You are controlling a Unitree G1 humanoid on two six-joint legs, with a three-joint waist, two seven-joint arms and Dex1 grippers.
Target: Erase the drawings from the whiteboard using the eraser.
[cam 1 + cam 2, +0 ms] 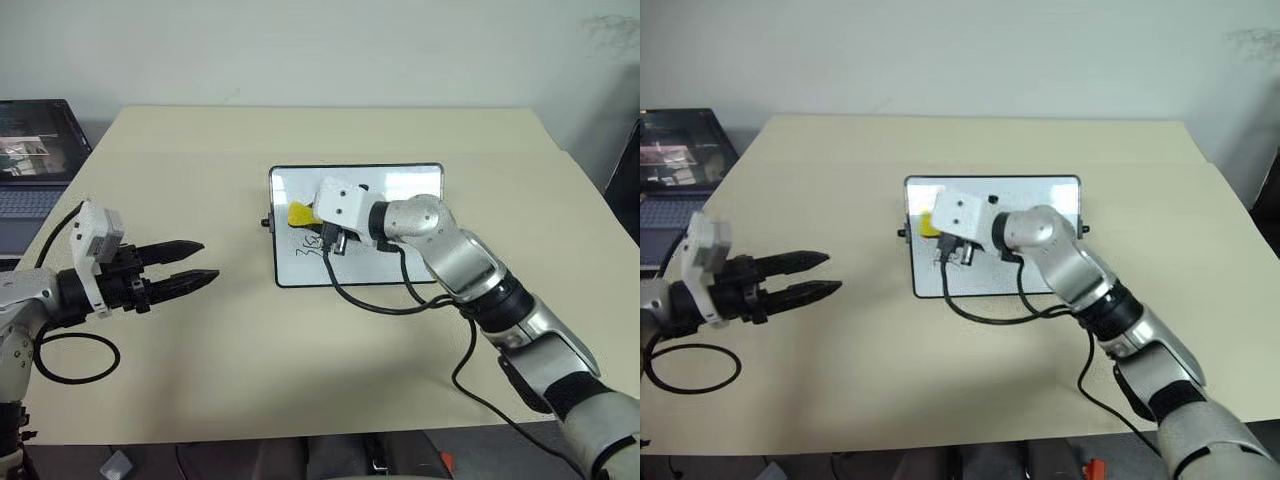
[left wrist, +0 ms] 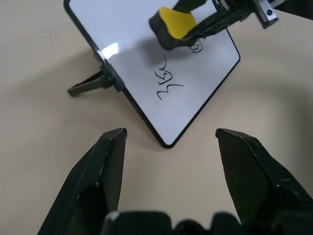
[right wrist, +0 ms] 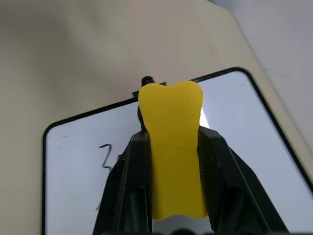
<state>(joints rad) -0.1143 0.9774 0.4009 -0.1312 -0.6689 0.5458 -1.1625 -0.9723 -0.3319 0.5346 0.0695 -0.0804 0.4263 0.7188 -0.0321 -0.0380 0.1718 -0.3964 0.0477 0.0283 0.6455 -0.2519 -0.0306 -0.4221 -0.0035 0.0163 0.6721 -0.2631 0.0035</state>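
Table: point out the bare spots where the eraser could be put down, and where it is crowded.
Bare table lies between the whiteboard and the near edge, and behind the board to the far edge. Crowded: the board itself, where the right gripper holds the eraser; the left gripper; the cables.

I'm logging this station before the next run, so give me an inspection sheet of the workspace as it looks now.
Surface: beige table, bare around the board.
Job's things: whiteboard propped at a tilt on the table; drawings not wiped yet; eraser over the board.
Clutter: nothing seen.
Grippers: right gripper shut on the eraser; left gripper open, off the board's left side.
Cables: black cable across the board's near edge; a loop by the left arm.
Surroundings: laptop beyond the table's left edge; pale wall behind.
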